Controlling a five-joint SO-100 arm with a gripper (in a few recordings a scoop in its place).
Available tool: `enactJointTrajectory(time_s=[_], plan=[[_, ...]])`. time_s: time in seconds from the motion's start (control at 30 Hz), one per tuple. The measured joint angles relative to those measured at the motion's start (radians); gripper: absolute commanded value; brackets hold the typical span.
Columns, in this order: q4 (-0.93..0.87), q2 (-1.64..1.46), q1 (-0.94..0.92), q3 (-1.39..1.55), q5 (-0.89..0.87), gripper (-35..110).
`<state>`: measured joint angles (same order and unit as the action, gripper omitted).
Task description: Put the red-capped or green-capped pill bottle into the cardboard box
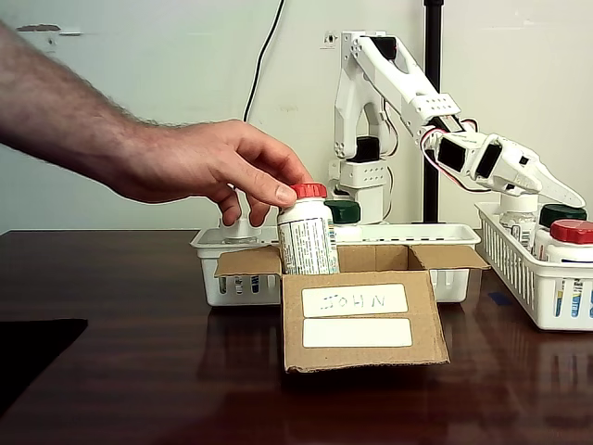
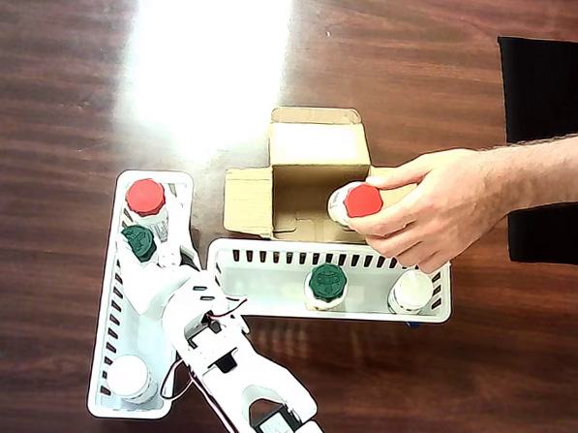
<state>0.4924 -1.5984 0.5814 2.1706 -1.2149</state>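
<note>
The cardboard box (image 1: 361, 320) stands open at the table's middle, its two white labels facing the fixed view. A person's hand (image 1: 199, 167) holds a red-capped pill bottle (image 1: 307, 236) upright by the cap at the box's opening. The bottle's base is hidden behind the box's front flap. From above, that bottle (image 2: 360, 202) sits at the right side of the box (image 2: 312, 145). My white gripper (image 1: 565, 193) hangs open and empty over the right basket, just above a green-capped bottle (image 1: 562, 215). In the overhead view the gripper (image 2: 167, 228) lies beside that green-capped bottle (image 2: 138, 240).
A white slotted basket (image 2: 267, 259) behind the box holds a green-capped bottle (image 2: 326, 282) and a white-capped one (image 2: 411, 291). The side basket (image 2: 110, 294) also holds a red-capped bottle (image 2: 146, 196) and a white-capped one (image 2: 130, 375). A black mat (image 2: 550, 143) lies under the person's forearm.
</note>
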Motion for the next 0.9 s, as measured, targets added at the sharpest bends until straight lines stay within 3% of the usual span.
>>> enactJointTrajectory(time_s=[0.3, 0.9], plan=[[-0.035, -0.060, 0.054, 0.000, 0.106, 77], [0.130, 0.166, -0.020, 0.052, 0.032, 77]])
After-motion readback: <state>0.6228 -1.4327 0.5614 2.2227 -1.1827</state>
